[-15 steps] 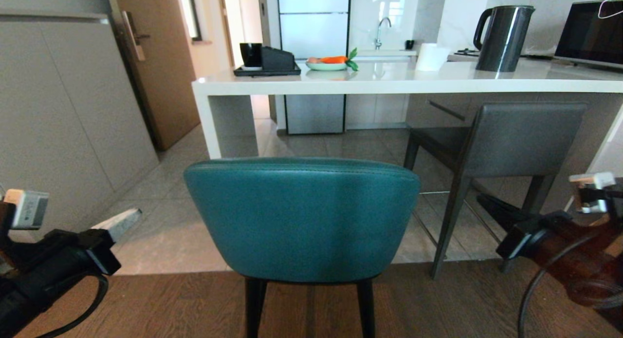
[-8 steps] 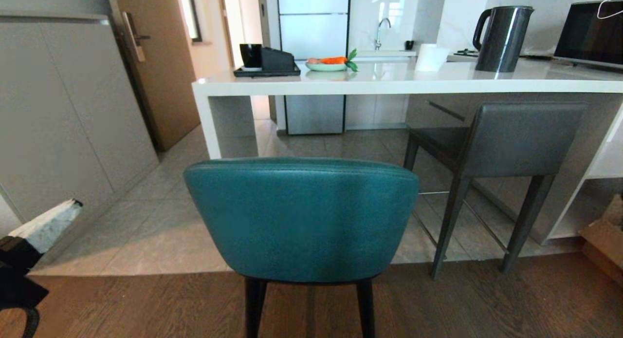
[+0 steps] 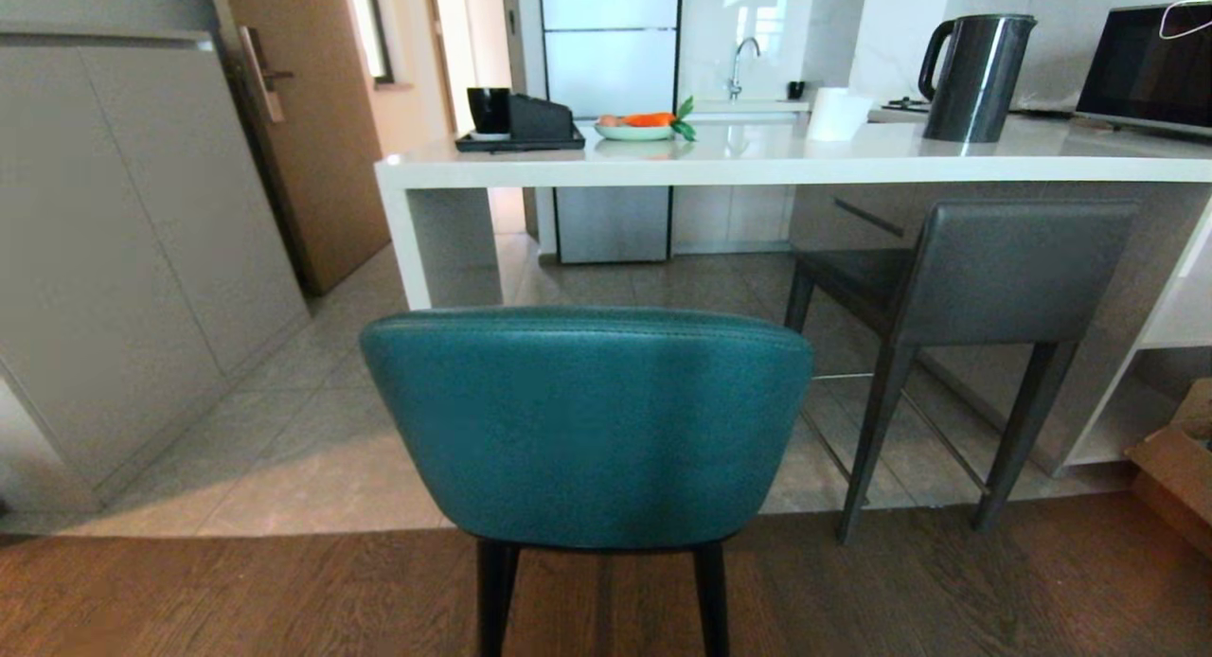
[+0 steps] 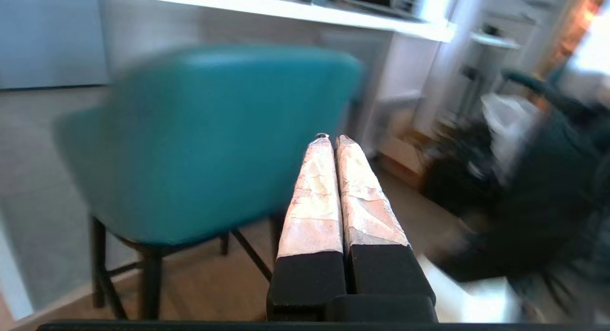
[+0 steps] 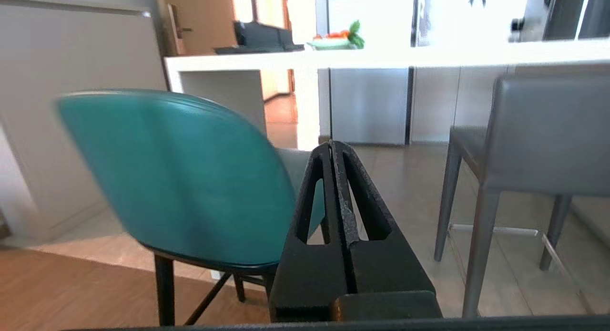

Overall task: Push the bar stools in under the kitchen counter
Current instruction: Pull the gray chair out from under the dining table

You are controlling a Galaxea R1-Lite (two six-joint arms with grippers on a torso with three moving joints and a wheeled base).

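A teal bar stool (image 3: pixel 587 425) with a curved backrest stands right in front of me, back toward me, short of the kitchen counter (image 3: pixel 786 160). A dark grey bar stool (image 3: pixel 1004 274) stands to its right with its seat partly under the counter's edge. Neither arm shows in the head view. My left gripper (image 4: pixel 332 139) is shut and empty, pointing past the teal stool (image 4: pixel 214 135), apart from it. My right gripper (image 5: pixel 331 144) is shut and empty too, between the teal stool (image 5: pixel 176 173) and the grey stool (image 5: pixel 538 135), touching neither.
On the counter stand a black kettle (image 3: pixel 975 75), a white roll (image 3: pixel 838 113), a plate of vegetables (image 3: pixel 644 125), a black tray with a cup (image 3: pixel 516 122) and a microwave (image 3: pixel 1150 65). Grey cabinets (image 3: pixel 114 250) line the left wall. A cardboard box (image 3: pixel 1179 463) sits at the lower right.
Both arms have dropped out of the head view: the right one left first, then the left slid off the lower left. The stools have not moved.
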